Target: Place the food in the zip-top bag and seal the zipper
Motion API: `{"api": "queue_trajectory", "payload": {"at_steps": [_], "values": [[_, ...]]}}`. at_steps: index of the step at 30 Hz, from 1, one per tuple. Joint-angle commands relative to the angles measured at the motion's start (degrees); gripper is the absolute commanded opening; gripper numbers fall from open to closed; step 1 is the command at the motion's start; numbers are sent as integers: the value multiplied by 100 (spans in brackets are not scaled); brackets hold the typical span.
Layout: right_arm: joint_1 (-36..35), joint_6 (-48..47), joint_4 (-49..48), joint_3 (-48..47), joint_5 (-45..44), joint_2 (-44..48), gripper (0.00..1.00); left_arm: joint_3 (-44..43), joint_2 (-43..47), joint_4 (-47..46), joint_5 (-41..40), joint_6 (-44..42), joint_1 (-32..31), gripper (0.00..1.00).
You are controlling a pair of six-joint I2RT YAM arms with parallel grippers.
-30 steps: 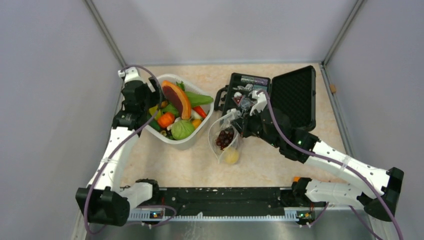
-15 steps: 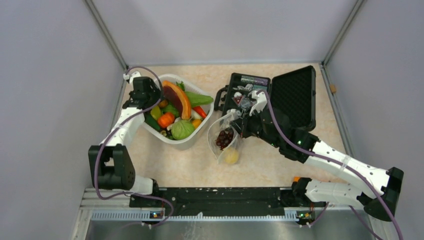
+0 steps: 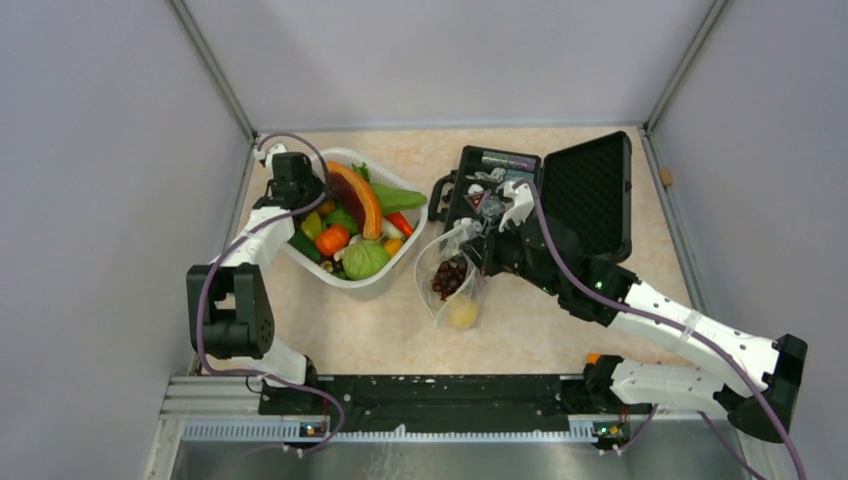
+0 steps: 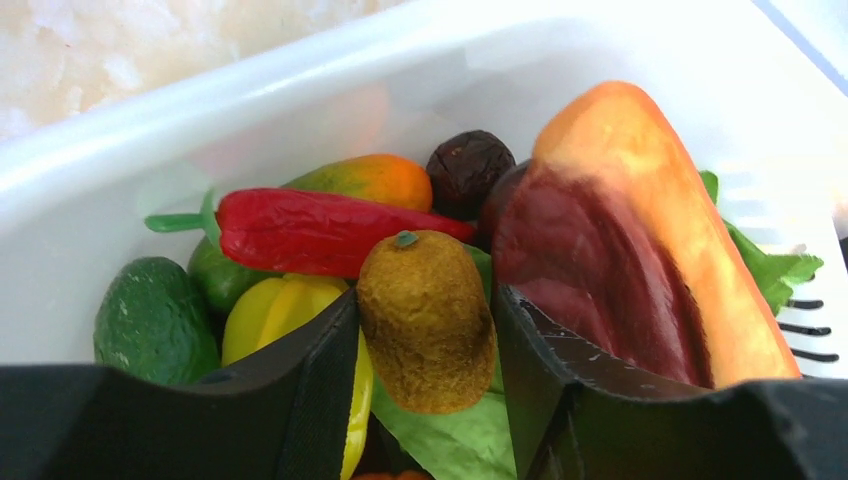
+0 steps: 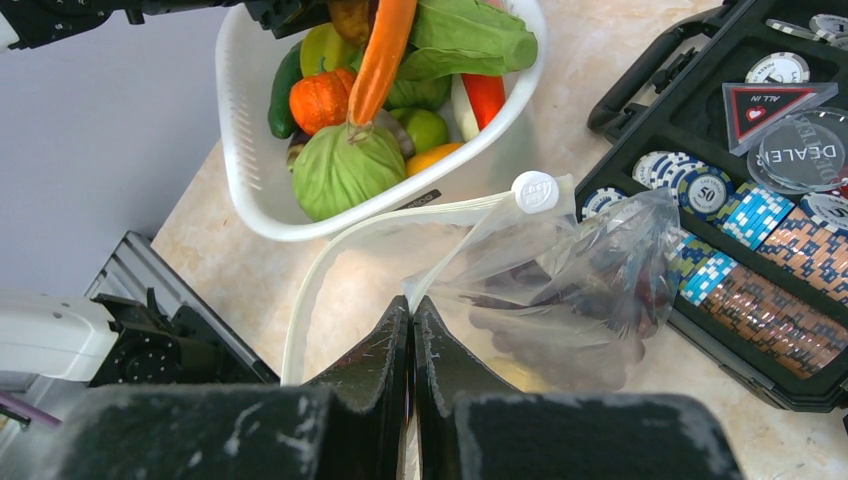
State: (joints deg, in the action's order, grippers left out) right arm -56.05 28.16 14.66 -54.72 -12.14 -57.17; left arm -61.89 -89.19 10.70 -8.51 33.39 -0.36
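The food lies heaped in a white basket (image 3: 385, 285): a red pepper (image 4: 320, 228), a papaya slice (image 4: 640, 230), green leaves and more. My left gripper (image 4: 425, 300) reaches into the basket's far left corner (image 3: 300, 195). Its fingers lie against both sides of a brown kiwi-like fruit (image 4: 428, 320). The zip-top bag (image 5: 570, 290) hangs open beside the basket, with dark grapes (image 3: 450, 277) and a yellow lemon (image 3: 462, 315) inside. My right gripper (image 5: 412, 305) is shut on the bag's mouth edge, and the whitish zipper (image 5: 300, 300) loops away from it.
An open black case (image 3: 590, 190) of poker chips (image 5: 760, 290) lies right behind the bag, its lid up to the right. The basket's white wall (image 4: 250, 100) stands close around my left fingers. Grey walls enclose the table on three sides.
My left arm has swung toward the basket's far left corner and its jaws have narrowed round the brown fruit. The right arm and the bag have not moved.
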Motion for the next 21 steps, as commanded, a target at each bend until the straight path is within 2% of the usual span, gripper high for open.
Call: {"api": "queue_trajectory", "payload": {"at_steps": [1, 3, 5, 10, 14, 18, 21], "values": [[50, 29, -184, -121, 8, 39, 2, -28, -35, -326, 120, 106, 167, 52], [51, 36, -183, -114, -3, 42, 2, 69, 20, -375, 184, 122, 176, 44], [48, 40, -172, -124, 5, 39, 2, 57, 196, -232, 469, 79, 202, 42], [48, 66, -206, -91, -25, 56, 2, 216, 973, -167, 501, -158, 208, 18], [50, 82, -257, -73, 20, 48, 2, 359, 1481, -14, 422, -346, 210, 8], [50, 96, -247, -83, 40, 39, 2, 431, 2096, 248, 681, -399, 208, 6], [46, 116, -260, -66, 27, 41, 2, 457, 2688, 230, 1587, -558, 210, 4]]}}
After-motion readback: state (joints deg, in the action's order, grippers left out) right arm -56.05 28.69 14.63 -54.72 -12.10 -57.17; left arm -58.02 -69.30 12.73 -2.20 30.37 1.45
